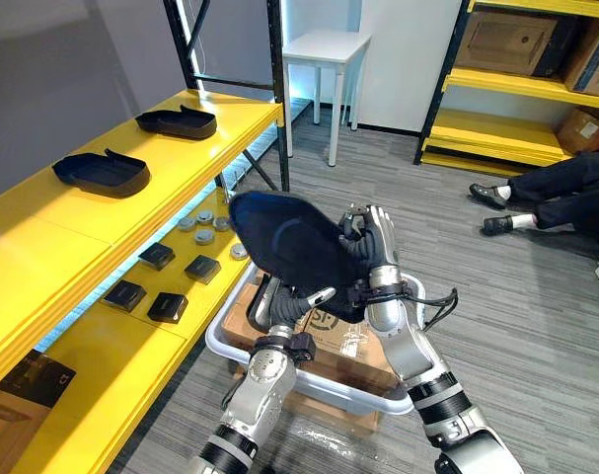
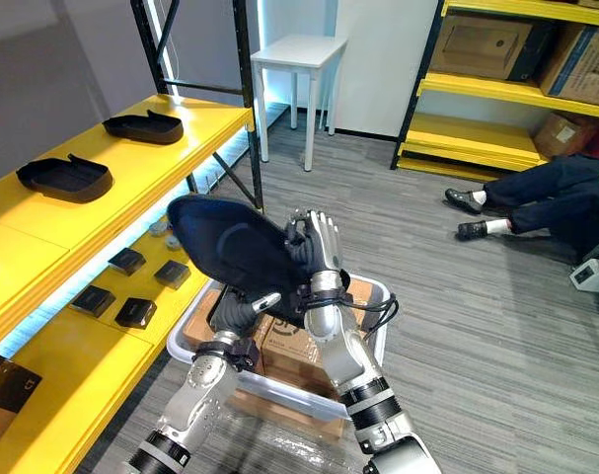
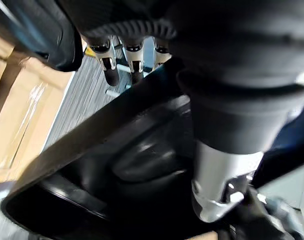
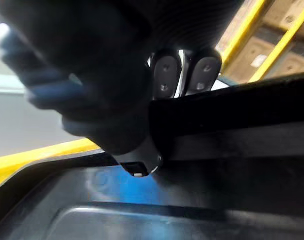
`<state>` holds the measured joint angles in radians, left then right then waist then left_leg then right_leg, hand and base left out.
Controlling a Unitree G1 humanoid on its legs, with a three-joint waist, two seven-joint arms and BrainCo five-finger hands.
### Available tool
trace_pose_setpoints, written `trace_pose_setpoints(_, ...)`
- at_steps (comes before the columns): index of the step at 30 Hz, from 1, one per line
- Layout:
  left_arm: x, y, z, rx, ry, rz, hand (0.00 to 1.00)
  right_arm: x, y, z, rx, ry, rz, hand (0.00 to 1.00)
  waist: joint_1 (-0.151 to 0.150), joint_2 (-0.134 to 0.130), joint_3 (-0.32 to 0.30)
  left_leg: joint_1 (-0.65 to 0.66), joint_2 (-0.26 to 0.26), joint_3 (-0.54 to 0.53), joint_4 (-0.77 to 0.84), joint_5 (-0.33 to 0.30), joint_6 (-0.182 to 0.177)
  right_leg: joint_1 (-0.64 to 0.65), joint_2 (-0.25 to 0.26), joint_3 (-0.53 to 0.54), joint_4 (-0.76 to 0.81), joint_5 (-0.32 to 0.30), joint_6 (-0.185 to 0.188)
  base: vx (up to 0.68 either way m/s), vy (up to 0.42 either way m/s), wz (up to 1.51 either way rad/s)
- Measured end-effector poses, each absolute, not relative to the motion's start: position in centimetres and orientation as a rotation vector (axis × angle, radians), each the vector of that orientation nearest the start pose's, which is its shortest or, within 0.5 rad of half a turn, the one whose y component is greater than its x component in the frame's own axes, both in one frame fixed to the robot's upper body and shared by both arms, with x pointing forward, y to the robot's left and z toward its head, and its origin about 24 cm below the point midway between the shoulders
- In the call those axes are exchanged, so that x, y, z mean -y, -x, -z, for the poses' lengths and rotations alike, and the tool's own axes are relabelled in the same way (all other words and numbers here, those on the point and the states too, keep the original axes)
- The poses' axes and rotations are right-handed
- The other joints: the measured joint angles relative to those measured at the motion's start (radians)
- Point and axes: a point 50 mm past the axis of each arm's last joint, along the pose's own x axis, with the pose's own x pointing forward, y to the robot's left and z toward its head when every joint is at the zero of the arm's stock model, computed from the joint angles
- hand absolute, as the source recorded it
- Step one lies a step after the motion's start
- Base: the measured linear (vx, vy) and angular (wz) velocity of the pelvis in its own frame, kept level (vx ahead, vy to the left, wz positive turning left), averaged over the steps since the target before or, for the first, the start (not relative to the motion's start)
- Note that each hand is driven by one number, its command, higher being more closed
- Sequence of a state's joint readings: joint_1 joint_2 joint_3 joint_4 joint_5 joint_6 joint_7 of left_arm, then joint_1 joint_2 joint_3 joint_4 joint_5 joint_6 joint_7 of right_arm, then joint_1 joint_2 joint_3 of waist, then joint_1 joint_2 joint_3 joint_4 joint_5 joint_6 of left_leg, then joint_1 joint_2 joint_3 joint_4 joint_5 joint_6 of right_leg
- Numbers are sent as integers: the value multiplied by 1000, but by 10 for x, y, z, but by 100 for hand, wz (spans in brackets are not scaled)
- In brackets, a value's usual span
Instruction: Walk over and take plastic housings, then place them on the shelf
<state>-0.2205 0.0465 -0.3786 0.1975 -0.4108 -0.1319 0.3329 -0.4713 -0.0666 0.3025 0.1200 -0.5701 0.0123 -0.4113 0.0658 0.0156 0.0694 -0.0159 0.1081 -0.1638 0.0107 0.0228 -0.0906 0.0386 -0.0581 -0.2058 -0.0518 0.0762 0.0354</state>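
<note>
My right hand holds a large dark plastic housing (image 1: 289, 242) tilted in the air above a white bin (image 1: 279, 371). My left hand (image 1: 291, 308) is open at the housing's (image 3: 141, 165) lower edge. On the housing's right side my right hand (image 1: 376, 259) is shut on the rim, with its fingers (image 4: 164, 75) curled over the edge of the housing (image 4: 192, 200). Two more dark housings (image 1: 178, 121) (image 1: 104, 171) lie on the yellow shelf's top board (image 1: 230, 118) to my left.
The lower shelf board holds small black parts (image 1: 166, 306) and round silver pieces (image 1: 202, 225). A cardboard box (image 1: 348, 341) sits in the bin. A white table (image 1: 327, 44) stands behind, a second yellow rack (image 1: 496, 133) at back right, and a person's legs (image 1: 546, 193) lie on the floor.
</note>
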Motion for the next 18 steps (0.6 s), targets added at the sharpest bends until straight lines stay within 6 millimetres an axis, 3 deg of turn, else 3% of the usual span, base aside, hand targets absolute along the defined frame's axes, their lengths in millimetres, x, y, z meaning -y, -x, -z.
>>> trace_pose_setpoints(1, -74, -283, -56, 10, 305, 39, 0, 69, -311, -149, 565, 593, 94, 100, 1, -1, -1, 0, 0, -6, -1, 2, -3, 4, 0, -6, -2, 0, 0, 25, -3, 17)
trace_pose_setpoints(2, -75, -286, -61, 23, 306, 14, 100, 69, -310, -151, 579, 586, 102, 100, -2, -1, -1, -3, -2, -19, -3, 6, -8, 9, -1, -20, -4, 0, 0, 25, -12, 27)
trace_pose_setpoints(7, -82, -300, -80, 77, 380, -148, 100, 62, -306, -151, 595, 536, 104, 100, 2, -3, -2, -35, -3, -94, -4, 32, -25, 17, 4, -102, 0, -11, -8, 7, -40, 50)
trace_pose_setpoints(9, -87, -304, -87, 100, 427, -210, 100, 58, -305, -147, 579, 497, 87, 100, -6, -3, 0, -56, -4, -71, -20, 77, -24, 14, -10, -174, 57, -55, -13, -28, -33, 93)
trace_pose_setpoints(10, -88, -305, -90, 113, 451, -225, 100, 58, -306, -146, 576, 491, 88, 100, -7, -2, 1, -61, 0, -26, -33, 82, -8, 12, -17, -201, 76, -67, -16, -52, -4, 121)
trace_pose_setpoints(11, -89, -307, -95, 136, 482, -234, 100, 59, -306, -144, 561, 458, 98, 100, -4, -4, 2, -76, 36, 109, -38, 70, 32, 12, -20, -265, 100, -82, -14, -42, -5, 120)
trace_pose_setpoints(14, -83, -305, -101, 159, 557, -216, 100, 58, -307, -151, 591, 444, 111, 100, -19, -1, 3, -136, 110, 436, -16, 42, 74, 13, -49, -399, 102, -93, -5, -13, -1, 138)
trace_pose_setpoints(17, -84, -304, -103, 148, 671, -218, 100, 49, -307, -160, 615, 406, 105, 100, -26, 0, 3, -140, 147, 672, -12, 52, 79, 19, -81, -480, 123, -107, 17, 61, 75, 96)
trace_pose_setpoints(18, -85, -304, -105, 150, 692, -218, 100, 48, -307, -162, 622, 396, 106, 100, -24, 2, 3, -139, 143, 678, -14, 66, 73, 20, -89, -487, 130, -111, 24, 115, 143, 40)
